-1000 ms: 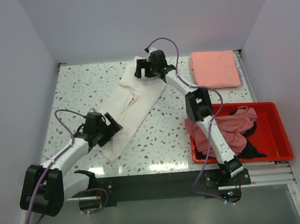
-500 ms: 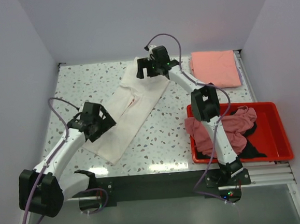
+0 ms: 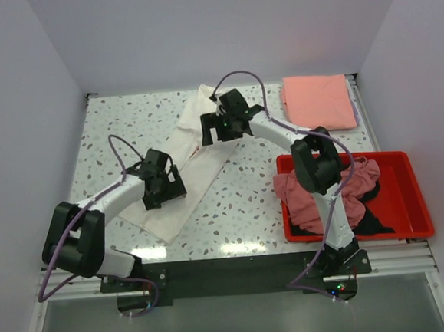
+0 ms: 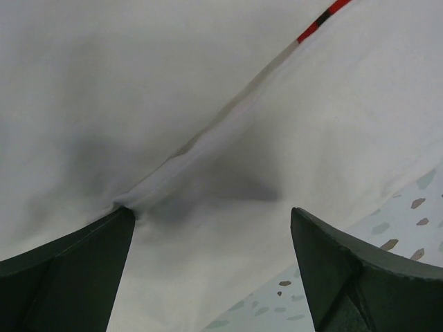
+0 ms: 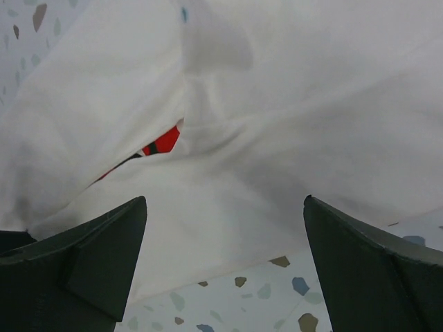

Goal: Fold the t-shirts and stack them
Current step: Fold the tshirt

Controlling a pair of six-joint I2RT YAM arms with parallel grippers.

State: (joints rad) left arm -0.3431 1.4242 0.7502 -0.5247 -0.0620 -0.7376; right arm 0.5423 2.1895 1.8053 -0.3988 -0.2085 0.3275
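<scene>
Both arms have swung in over the white shirt (image 3: 200,158), which lies as a long diagonal strip mid-table. Left gripper (image 3: 167,187) and right gripper (image 3: 217,128) both gape wide, holding nothing — cloth released, probably lining up the next fold.

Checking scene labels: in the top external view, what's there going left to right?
left claw → right claw → salmon-pink t-shirt. Left out: white t-shirt, which spans both claws; red bin, which overlaps the salmon-pink one.
</scene>
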